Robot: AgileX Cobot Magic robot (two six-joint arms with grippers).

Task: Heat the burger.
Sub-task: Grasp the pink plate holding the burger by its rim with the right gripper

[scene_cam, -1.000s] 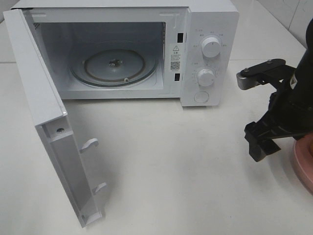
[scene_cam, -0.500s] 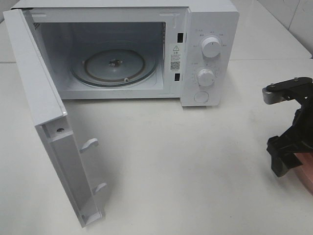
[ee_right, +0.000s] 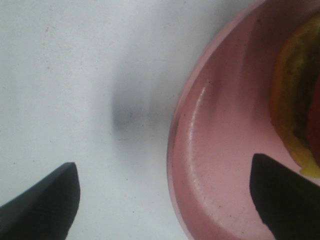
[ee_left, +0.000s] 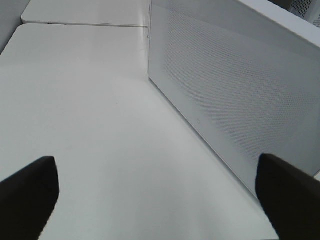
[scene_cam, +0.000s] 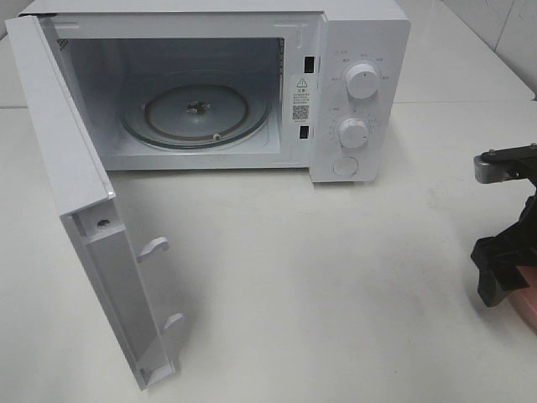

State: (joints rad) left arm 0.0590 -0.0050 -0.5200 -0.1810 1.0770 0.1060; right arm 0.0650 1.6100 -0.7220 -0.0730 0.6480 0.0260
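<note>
Microwave (scene_cam: 361, 50) at the back of the tabletop (scene_cam: 336, 277), door (scene_cam: 75, 193) swung wide to the left, glass turntable (scene_cam: 197, 113) in plain view inside. Out at the far right edge of the exterior view, the right jaws hang over the rim of the pink plate (ee_right: 215, 150). They are spread wide and gripping nothing, one side over bare tabletop, the other over the plate. And there's the burger (ee_right: 300, 100), sitting on that plate (only a blurred slice of its side shows in the right wrist view, yellow and dark), to the right of the microwave and well apart from it. The left jaws are open as well and hold nothing. They sit low over the tabletop, near the dotted outer face of the door.
</note>
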